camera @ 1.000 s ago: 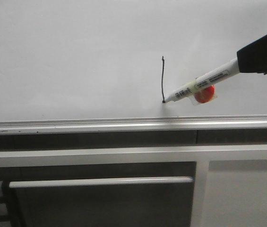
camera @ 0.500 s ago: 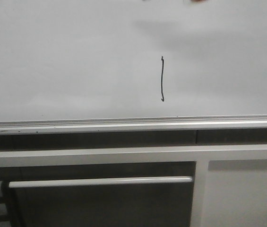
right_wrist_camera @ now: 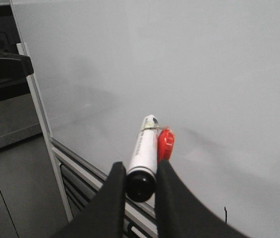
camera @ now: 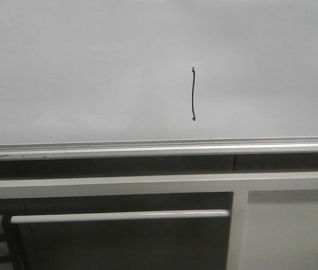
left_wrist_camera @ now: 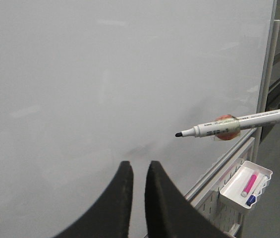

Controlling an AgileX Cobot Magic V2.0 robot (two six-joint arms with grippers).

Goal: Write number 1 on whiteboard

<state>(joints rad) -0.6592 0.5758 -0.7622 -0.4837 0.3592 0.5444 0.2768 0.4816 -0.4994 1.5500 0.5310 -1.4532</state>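
Observation:
The number 1 (camera: 193, 94) is a thin black, slightly wavy vertical stroke with a tiny hook at its lower end, on the pale whiteboard (camera: 91, 67). Neither gripper shows in the front view. My right gripper (right_wrist_camera: 140, 171) is shut on the white marker (right_wrist_camera: 143, 148), which has a red piece taped to it; its tip points at the board without touching. A bit of the stroke (right_wrist_camera: 225, 212) shows low in that view. The left wrist view shows the marker (left_wrist_camera: 234, 128) held off the board (left_wrist_camera: 105, 74). My left gripper (left_wrist_camera: 138, 166) is empty, its jaws a narrow gap apart.
A silver tray rail (camera: 159, 147) runs along the board's lower edge, with white-framed cabinet panels (camera: 282, 225) and a bar handle (camera: 119, 216) below. A small white tray (left_wrist_camera: 245, 183) holding a pink and a blue marker hangs below the board's end.
Two seconds ago the marker tip was at the stroke's lower end. The right arm has lifted it away, out of the front view. The stroke stands complete.

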